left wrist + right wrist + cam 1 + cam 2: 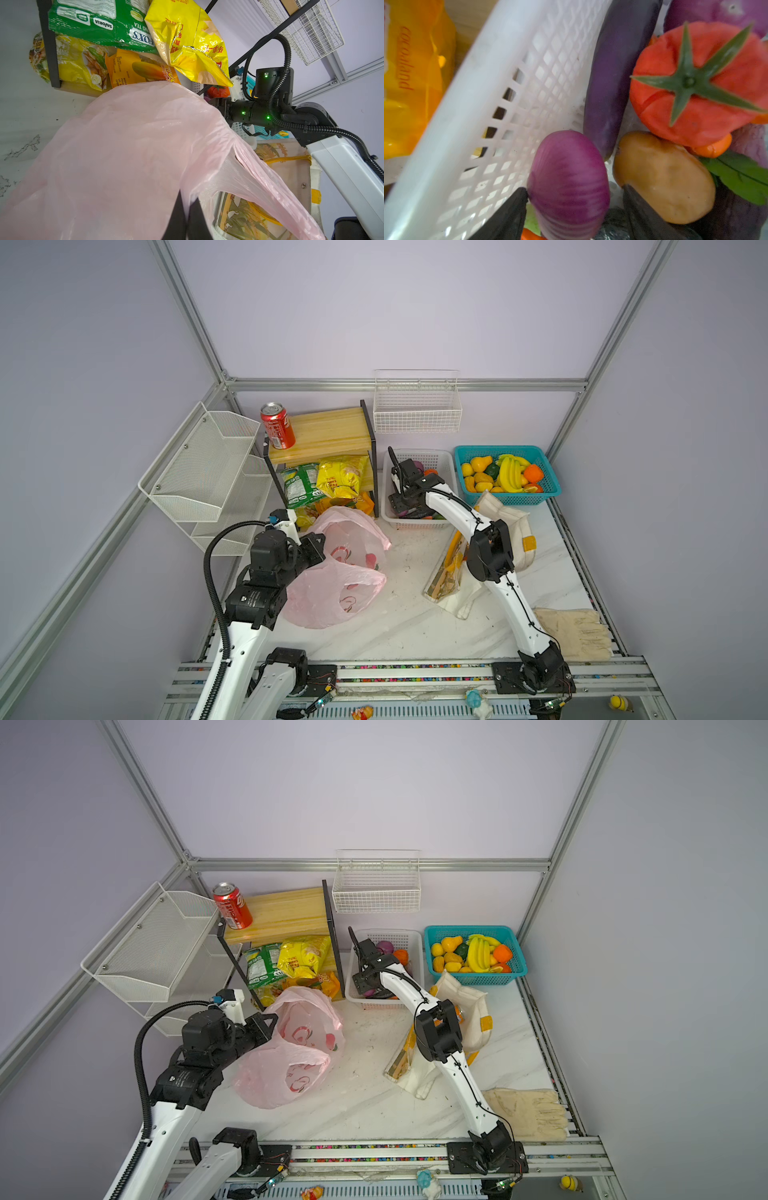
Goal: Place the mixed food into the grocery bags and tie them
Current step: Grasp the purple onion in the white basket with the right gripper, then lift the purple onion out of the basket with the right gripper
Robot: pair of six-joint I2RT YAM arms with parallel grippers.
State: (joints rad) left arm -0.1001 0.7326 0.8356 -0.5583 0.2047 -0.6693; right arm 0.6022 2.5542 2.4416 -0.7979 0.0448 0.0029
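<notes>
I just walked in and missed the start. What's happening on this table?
The left gripper is shut on the edge of the pink plastic bag, holding it raised. The right gripper is down in the white basket of toy vegetables, open and straddling a purple onion, beside a tomato and a potato. The red cola can stands on the wooden shelf; the canvas tote lies crumpled nearby.
</notes>
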